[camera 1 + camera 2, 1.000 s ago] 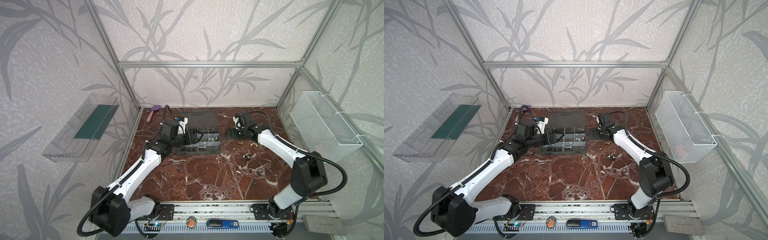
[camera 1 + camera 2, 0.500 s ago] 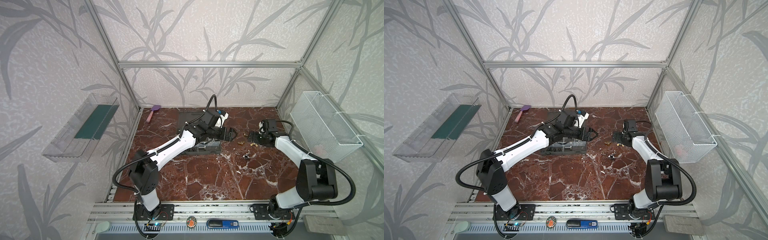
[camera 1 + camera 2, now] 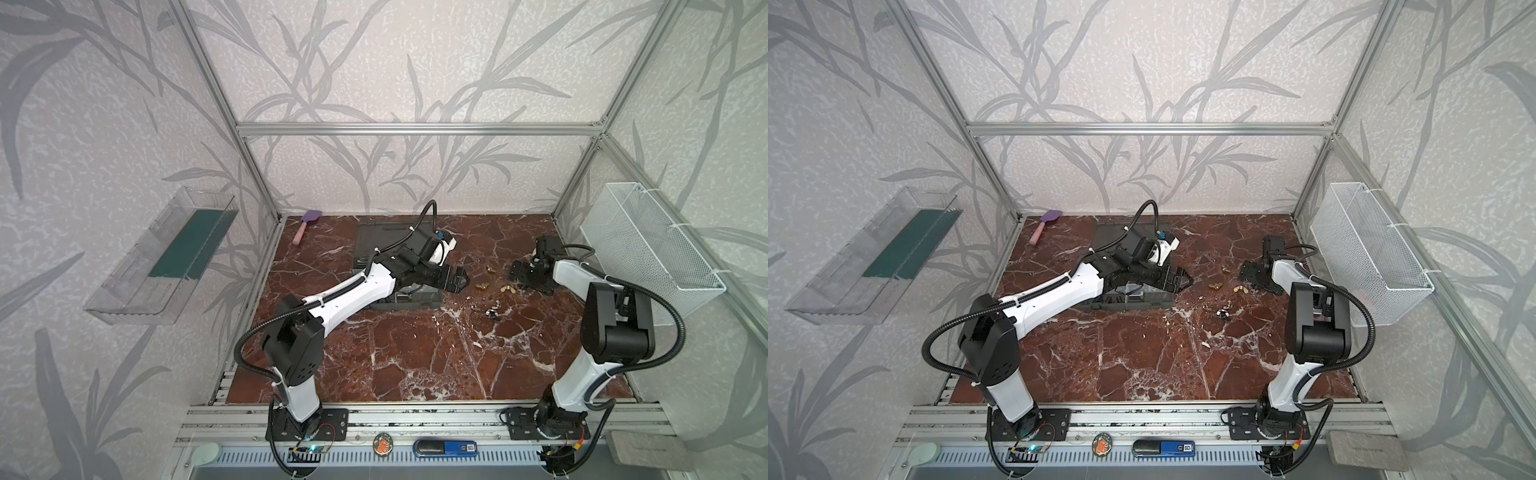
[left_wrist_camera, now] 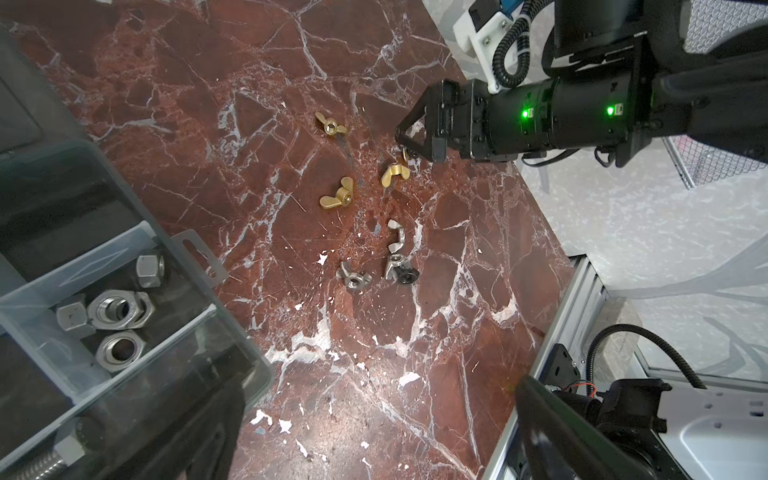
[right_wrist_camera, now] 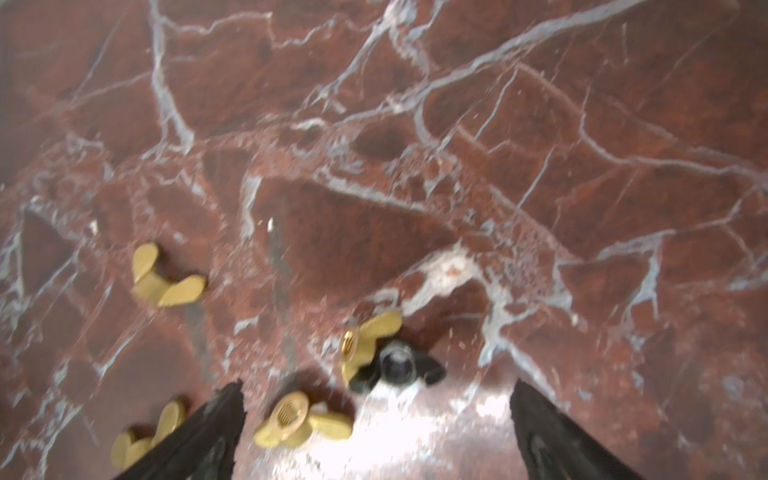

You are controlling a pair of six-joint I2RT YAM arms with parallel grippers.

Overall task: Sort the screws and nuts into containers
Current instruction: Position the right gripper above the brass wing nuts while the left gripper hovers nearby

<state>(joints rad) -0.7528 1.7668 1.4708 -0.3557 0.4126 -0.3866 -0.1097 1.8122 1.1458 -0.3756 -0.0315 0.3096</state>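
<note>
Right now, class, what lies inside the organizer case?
Silver hex nuts lie in one compartment of the organizer case; another compartment holds a silver hex bolt.

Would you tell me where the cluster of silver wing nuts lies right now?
In both top views the silver wing nuts lie on the marble table, right of the organizer case and nearer the front than the brass wing nuts.
</note>
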